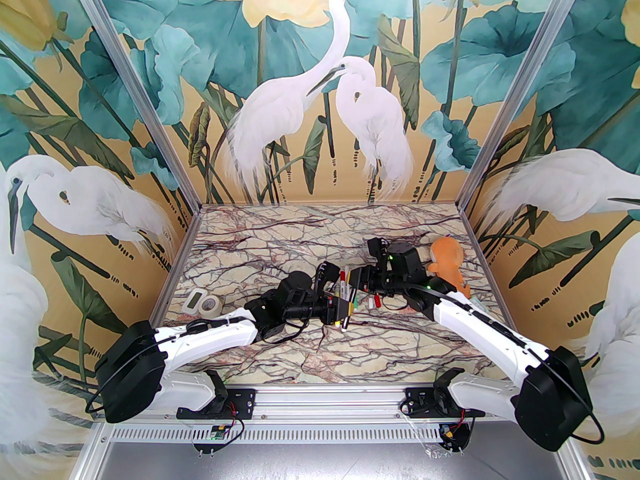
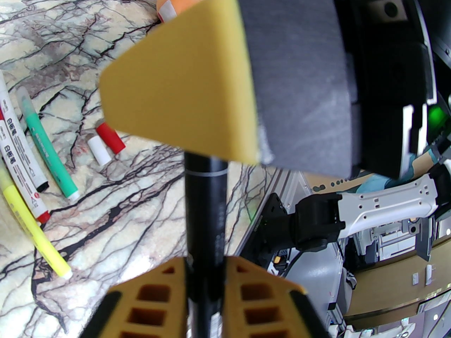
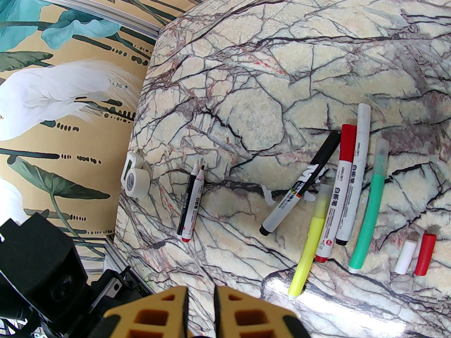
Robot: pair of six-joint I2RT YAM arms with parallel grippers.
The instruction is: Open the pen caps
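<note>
My left gripper is shut on a black pen that points away from its camera. The pen's far end, where its cap sits, runs in between the yellow and grey fingers of my right gripper, whose jaws stand almost together. Both grippers, left and right, meet over the table's middle. A loose red cap and a white cap lie side by side on the marble. Several pens lie beside them, among them a red-capped marker, a green pen and a yellow pen.
A tape roll and a small white device sit at the left edge. An orange plush toy lies behind the right arm. Two thin pens lie apart near the tape. Patterned walls close in three sides.
</note>
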